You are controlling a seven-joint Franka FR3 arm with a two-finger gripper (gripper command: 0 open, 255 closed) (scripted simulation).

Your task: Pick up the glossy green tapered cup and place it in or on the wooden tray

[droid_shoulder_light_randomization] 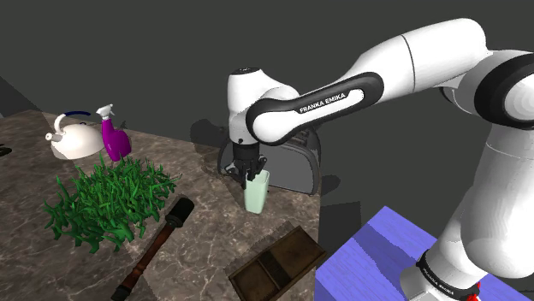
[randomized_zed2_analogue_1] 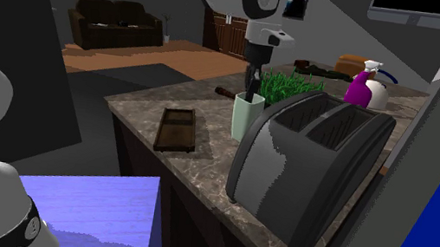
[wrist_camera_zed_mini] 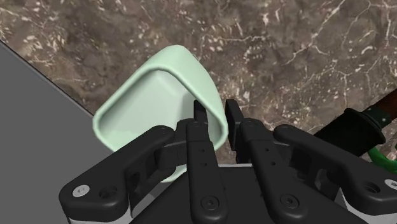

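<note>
A pale green tapered cup [droid_shoulder_light_randomization: 256, 195] [randomized_zed2_analogue_1: 246, 117] [wrist_camera_zed_mini: 153, 102] stands upright on the marbled brown counter, just in front of the toaster. My black gripper [droid_shoulder_light_randomization: 253, 176] [randomized_zed2_analogue_1: 251, 92] [wrist_camera_zed_mini: 216, 118] comes down on its rim from above. One finger is inside the cup and the other outside, and they clasp the cup wall between them. The dark wooden tray [droid_shoulder_light_randomization: 278, 263] [randomized_zed2_analogue_1: 176, 130] lies flat near the counter's edge, a short way from the cup toward the stand.
A dark toaster [droid_shoulder_light_randomization: 295, 162] [randomized_zed2_analogue_1: 308, 169] stands right behind the cup. A green grassy plant [droid_shoulder_light_randomization: 107, 201], a white kettle [droid_shoulder_light_randomization: 75, 137] and a purple spray bottle [droid_shoulder_light_randomization: 113, 137] sit toward the shoulder view's left. A long dark-handled tool [droid_shoulder_light_randomization: 158, 244] lies between plant and tray.
</note>
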